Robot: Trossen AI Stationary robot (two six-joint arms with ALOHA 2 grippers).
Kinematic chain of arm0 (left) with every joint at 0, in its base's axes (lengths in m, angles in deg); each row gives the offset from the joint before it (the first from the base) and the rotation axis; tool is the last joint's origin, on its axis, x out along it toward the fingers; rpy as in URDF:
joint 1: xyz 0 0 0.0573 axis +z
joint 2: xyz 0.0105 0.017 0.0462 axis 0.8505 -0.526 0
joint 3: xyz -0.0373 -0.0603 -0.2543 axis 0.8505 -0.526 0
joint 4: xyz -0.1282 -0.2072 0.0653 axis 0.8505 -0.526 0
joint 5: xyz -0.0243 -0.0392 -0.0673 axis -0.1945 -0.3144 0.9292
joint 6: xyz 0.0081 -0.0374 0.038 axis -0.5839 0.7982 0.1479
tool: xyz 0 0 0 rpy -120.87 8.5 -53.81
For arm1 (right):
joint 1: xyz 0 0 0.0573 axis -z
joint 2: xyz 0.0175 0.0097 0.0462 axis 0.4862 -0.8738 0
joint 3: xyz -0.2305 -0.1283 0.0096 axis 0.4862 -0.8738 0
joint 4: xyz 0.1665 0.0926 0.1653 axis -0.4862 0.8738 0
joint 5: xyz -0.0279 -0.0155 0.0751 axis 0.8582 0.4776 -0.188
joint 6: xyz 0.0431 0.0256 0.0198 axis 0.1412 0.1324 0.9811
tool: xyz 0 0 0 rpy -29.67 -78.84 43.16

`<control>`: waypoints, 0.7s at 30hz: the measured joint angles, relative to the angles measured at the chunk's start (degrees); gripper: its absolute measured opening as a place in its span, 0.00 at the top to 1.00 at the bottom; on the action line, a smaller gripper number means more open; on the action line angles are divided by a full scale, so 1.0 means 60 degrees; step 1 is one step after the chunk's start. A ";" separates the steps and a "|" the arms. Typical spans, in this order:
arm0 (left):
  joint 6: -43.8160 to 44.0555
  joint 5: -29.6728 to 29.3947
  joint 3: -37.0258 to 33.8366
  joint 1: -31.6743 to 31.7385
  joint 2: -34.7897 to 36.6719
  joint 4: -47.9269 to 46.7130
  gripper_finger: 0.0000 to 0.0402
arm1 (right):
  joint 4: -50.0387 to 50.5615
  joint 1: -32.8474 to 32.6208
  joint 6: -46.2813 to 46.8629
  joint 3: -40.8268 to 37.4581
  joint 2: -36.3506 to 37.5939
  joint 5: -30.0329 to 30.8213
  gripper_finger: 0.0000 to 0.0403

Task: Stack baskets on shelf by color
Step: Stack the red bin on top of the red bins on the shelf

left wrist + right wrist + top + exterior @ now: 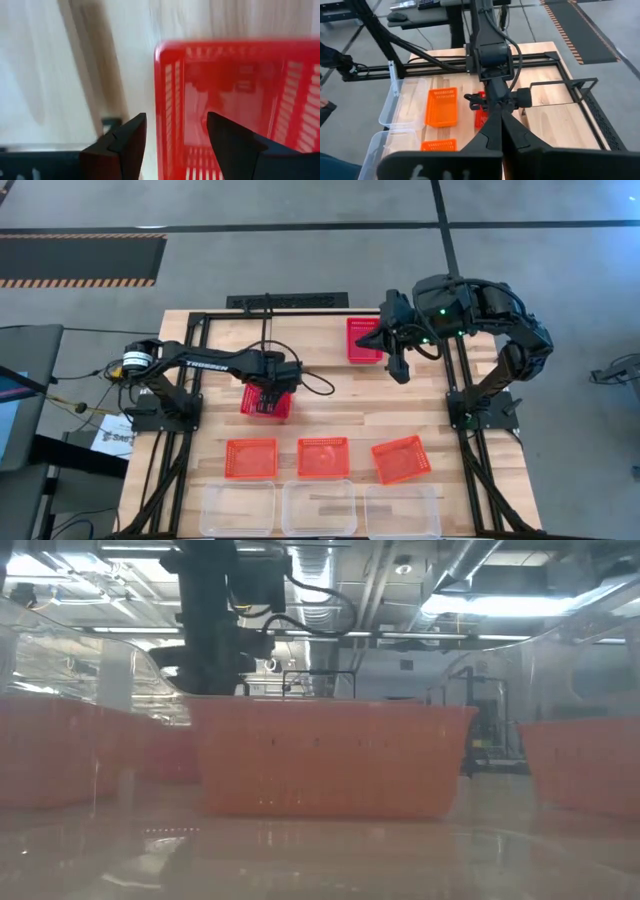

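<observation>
1. High view: left gripper point(268, 388) hanging over a red basket point(266, 403) at mid-table, fingers spread, one to each side of the basket's far wall — not clamped. Second red basket point(363, 340) lying further back, just beside the right gripper point(400, 370); those fingers are not touching it. Three orange baskets point(324, 456) sitting in a row, the rightmost skewed. Three clear baskets point(318, 507) lining the front edge, nothing showing inside. Black shelf point(287, 302) standing at the far edge of the wooden table point(470, 470).
2. Low view: looking through a clear wall at an orange basket point(330, 755), two more showing at either side; a dark arm point(212, 615) coming down behind, blocking part of the room.
3. Left wrist view: fingers point(125, 145) standing apart, straddling the red basket's rim point(165, 100); the basket holding nothing.
4. Right wrist view: own fingers point(492, 132) pressed together — grasping nothing; left arm point(487, 50) crossing in front, covering much of the red basket point(480, 117).
</observation>
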 joint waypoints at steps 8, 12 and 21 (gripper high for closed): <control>-0.0129 0.0064 0.0000 0.0192 -0.0389 0.0018 0.51 | 0.0070 -0.0346 0.0051 0.0000 0.0000 0.0278 0.99; -0.0067 0.0563 0.0002 0.0205 -0.0560 -0.0057 0.51 | 0.0069 -0.0469 0.0047 0.0000 0.0000 0.0288 0.99; 0.0747 0.0936 0.0007 0.0208 -0.0809 -0.0059 0.79 | 0.0131 -0.0453 0.0098 0.0000 0.0000 0.0379 0.99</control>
